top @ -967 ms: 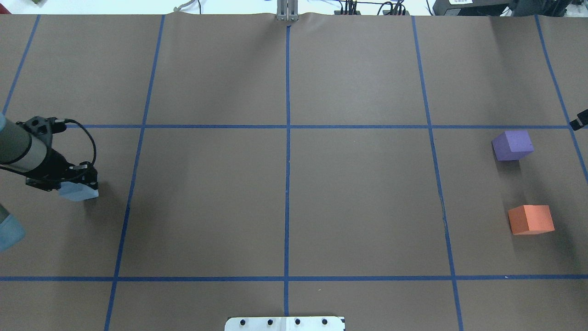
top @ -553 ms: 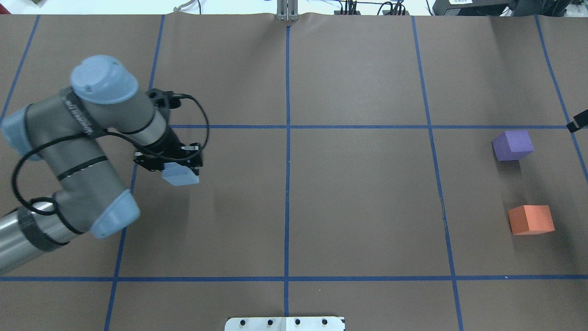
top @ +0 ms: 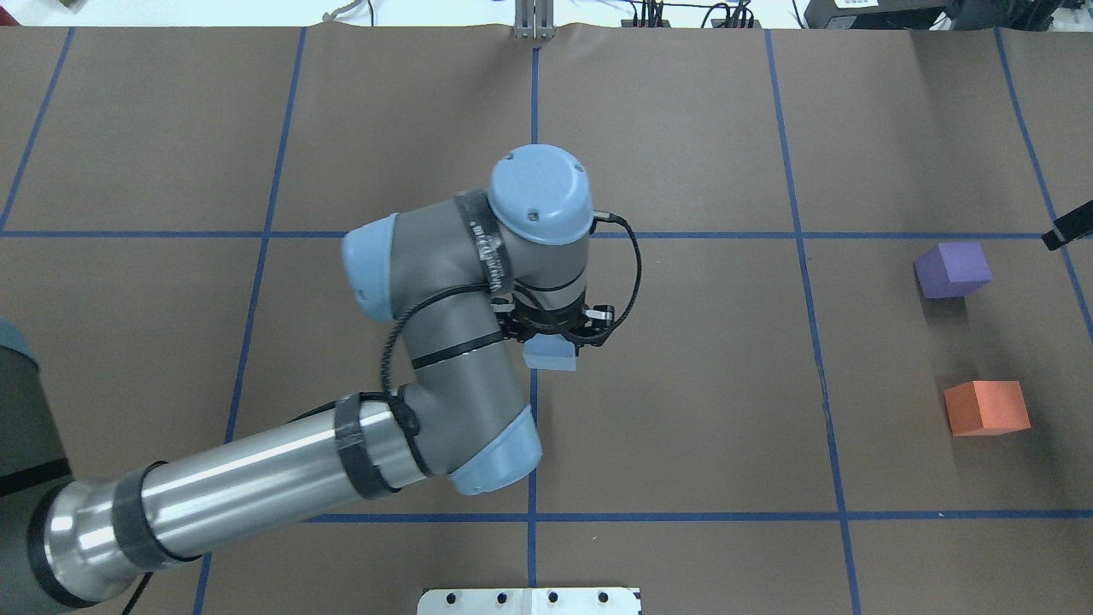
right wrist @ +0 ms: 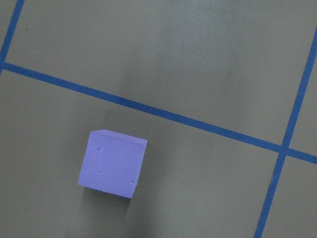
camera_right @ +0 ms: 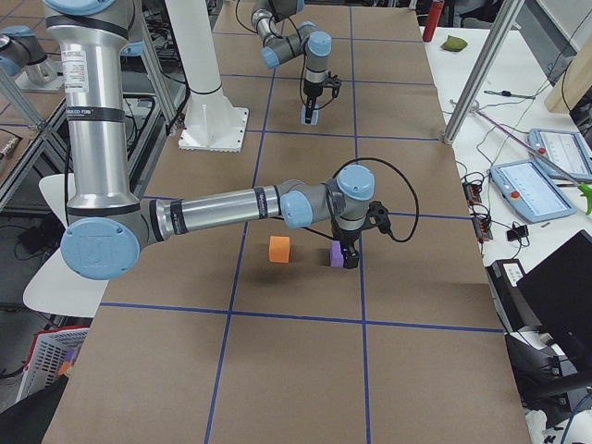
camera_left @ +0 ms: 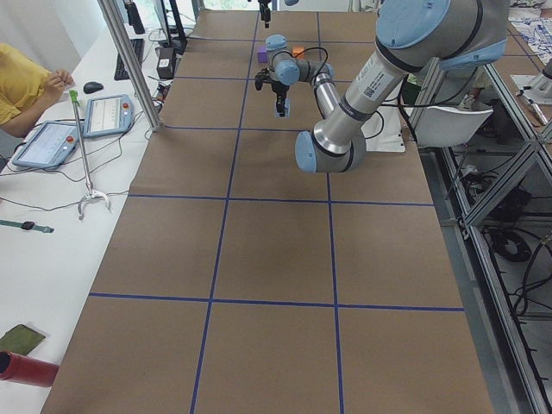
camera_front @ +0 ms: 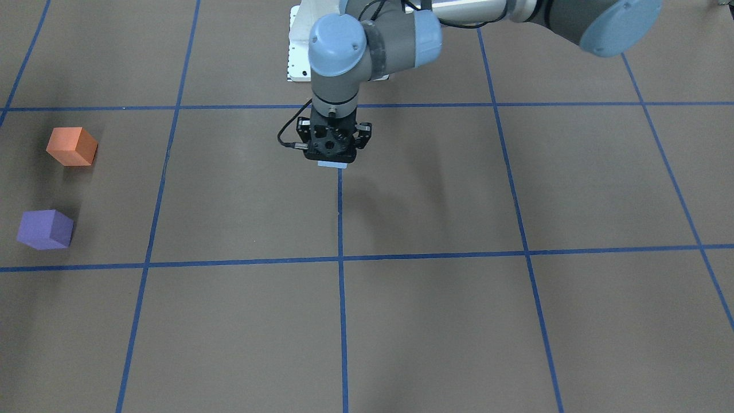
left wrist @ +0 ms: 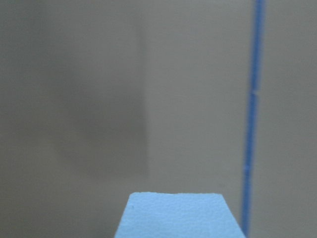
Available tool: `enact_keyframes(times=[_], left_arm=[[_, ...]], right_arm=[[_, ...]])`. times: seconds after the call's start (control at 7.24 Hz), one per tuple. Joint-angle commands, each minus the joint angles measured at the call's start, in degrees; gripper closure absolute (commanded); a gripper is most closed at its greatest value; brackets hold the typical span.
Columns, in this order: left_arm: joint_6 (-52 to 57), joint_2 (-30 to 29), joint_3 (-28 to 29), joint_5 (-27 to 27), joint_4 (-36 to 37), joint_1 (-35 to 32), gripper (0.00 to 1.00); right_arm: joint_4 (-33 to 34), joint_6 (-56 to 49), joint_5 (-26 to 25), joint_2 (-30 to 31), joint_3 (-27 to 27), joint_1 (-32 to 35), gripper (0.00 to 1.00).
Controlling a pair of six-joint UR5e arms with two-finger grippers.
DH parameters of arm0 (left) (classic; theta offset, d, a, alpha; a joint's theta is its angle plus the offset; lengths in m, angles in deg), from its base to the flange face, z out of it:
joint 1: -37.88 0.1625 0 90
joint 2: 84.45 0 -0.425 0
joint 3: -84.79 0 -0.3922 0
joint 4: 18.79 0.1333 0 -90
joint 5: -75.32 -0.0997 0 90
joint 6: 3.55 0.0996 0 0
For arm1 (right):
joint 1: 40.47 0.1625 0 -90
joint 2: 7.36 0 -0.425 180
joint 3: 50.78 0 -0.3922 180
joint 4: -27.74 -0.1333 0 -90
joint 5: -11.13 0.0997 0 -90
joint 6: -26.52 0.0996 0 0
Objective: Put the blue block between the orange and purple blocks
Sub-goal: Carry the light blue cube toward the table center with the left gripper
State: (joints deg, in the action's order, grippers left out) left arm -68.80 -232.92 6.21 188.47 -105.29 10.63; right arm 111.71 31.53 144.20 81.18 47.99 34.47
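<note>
My left gripper [top: 555, 336] is shut on the light blue block [top: 552, 354] and holds it above the table's centre line; it also shows in the front view [camera_front: 331, 156] with the block's edge [camera_front: 332, 164] below it. The block fills the bottom of the left wrist view [left wrist: 173, 215]. The purple block [top: 952, 269] and the orange block [top: 986, 408] sit apart at the far right. The right wrist view looks down on the purple block [right wrist: 113, 163]. My right gripper [camera_right: 344, 242] hangs above the purple block; I cannot tell if it is open or shut.
Blue tape lines [top: 534, 171] divide the brown table into squares. The white base plate [top: 529, 600] sits at the near edge. A gap of bare table [top: 969, 342] lies between the purple and orange blocks. An operator [camera_left: 26, 86] sits beside tablets at the far side.
My left arm has swept right from the table's left edge to its centre, carrying the blue block. The purple and orange blocks have not moved.
</note>
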Motion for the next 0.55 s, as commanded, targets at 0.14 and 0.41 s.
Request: enact_keyframes(times=[0.14, 0.41], left_arm=[[-4.09, -9.81, 19.15, -2.85, -11.75, 1.67, 1.0], [-6.18, -11.05, 21.28, -5.74, -11.85, 2.82, 0.62]], right_arm=[[-0.03, 0.09, 2.62, 0.05, 0.2, -0.06, 0.0], [-0.21, -0.52, 4.04, 0.49, 0.19, 0.03, 0.0]])
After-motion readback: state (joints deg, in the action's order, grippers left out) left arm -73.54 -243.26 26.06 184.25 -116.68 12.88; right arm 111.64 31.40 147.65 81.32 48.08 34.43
